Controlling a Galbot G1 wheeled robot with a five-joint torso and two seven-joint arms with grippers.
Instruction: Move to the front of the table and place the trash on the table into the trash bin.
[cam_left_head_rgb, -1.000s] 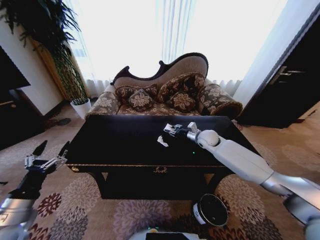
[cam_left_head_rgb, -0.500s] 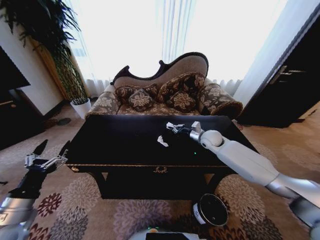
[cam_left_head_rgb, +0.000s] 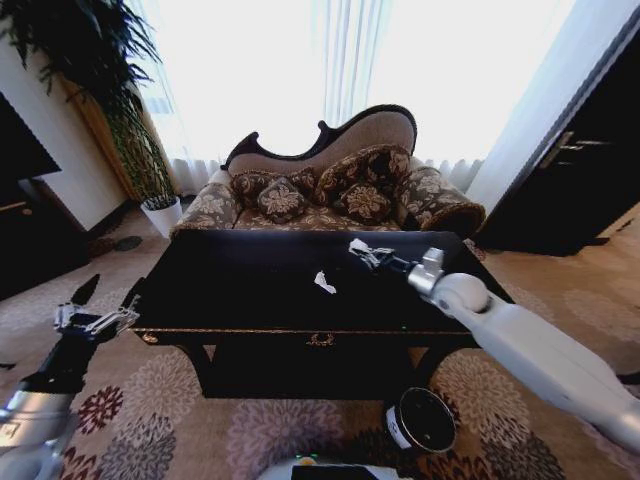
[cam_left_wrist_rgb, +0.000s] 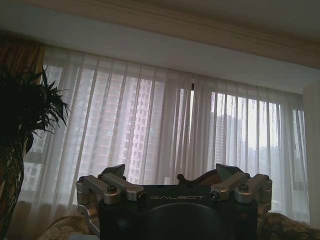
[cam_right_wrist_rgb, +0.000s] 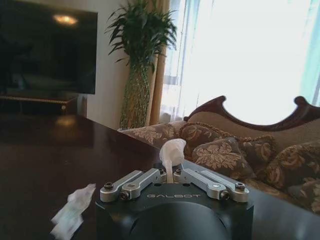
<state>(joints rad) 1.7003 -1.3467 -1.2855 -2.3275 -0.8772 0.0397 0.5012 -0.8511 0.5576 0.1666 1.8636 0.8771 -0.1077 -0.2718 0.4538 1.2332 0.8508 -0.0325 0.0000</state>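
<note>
The glossy black table (cam_left_head_rgb: 240, 285) stands right in front of me. My right gripper (cam_left_head_rgb: 360, 249) hovers over its far right part, shut on a crumpled white tissue (cam_right_wrist_rgb: 172, 151) that sticks up between the fingers. A small white piece of trash (cam_left_head_rgb: 325, 282) lies on the tabletop just left of that gripper, and the right wrist view shows this piece (cam_right_wrist_rgb: 73, 215) too. The round trash bin (cam_left_head_rgb: 422, 420) sits on the carpet below the table's front right corner. My left gripper (cam_left_head_rgb: 104, 300) hangs open beside the table's left end, holding nothing.
A patterned sofa (cam_left_head_rgb: 330, 190) with cushions stands behind the table, under bright curtained windows. A tall potted plant (cam_left_head_rgb: 140, 150) is at the back left, and a dark door (cam_left_head_rgb: 590, 160) at the right. Patterned carpet (cam_left_head_rgb: 150, 430) surrounds the table.
My right gripper has risen and drawn back to the right with the tissue in it, away from the white piece on the table. The left arm has barely moved.
</note>
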